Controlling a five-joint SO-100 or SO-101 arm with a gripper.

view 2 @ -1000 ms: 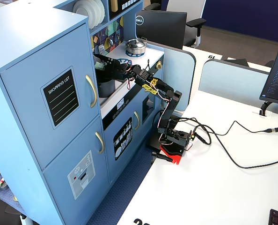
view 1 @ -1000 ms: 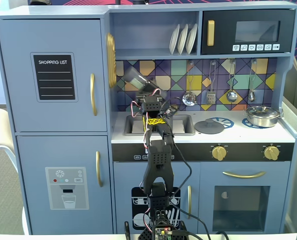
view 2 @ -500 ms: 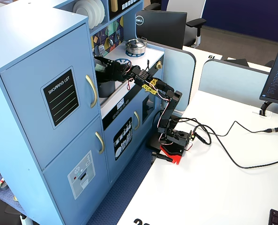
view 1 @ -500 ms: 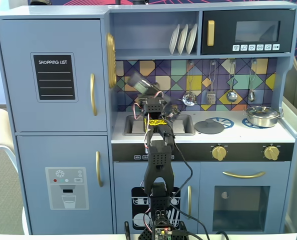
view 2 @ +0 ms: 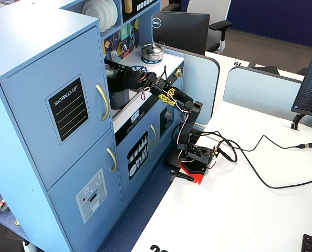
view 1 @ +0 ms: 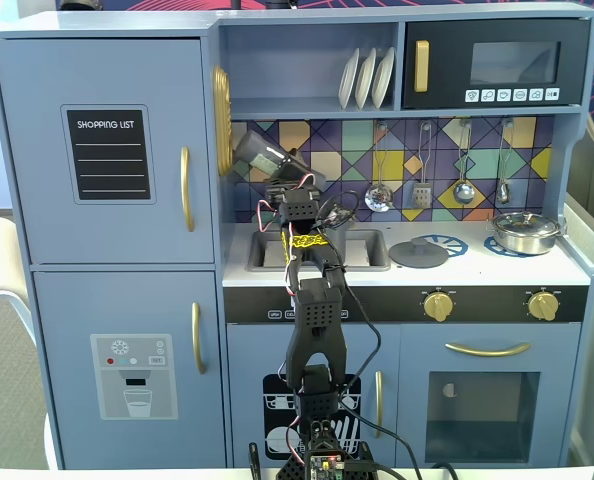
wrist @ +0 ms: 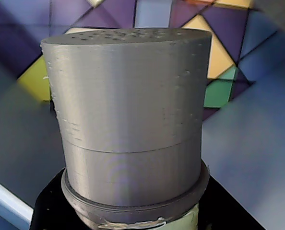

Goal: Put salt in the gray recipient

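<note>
The salt [view 1: 260,152] is a slim gray shaker held in the air in front of the tiled back wall, tilted with its top toward the upper left. My gripper [view 1: 277,166] is shut on its lower body. In the wrist view the salt's perforated cap [wrist: 128,96] fills the frame, with a strip of pale green label at the bottom between my gripper's [wrist: 133,221] black jaws. The gray recipient [view 2: 119,98] stands in the sink recess just below the gripper [view 2: 119,75]; in the front fixed view the arm hides most of it.
A shiny lidded pan [view 1: 524,232] sits on the right burner and a flat gray lid [view 1: 418,252] lies on the left one. Utensils [view 1: 464,188] hang on the back wall. Plates [view 1: 367,77] stand on the shelf above. The fridge cabinet [view 1: 107,150] walls in the left side.
The gripper has swung the salt to the left and a little higher, with its top now pointing more toward the upper left. The grip has not changed.
</note>
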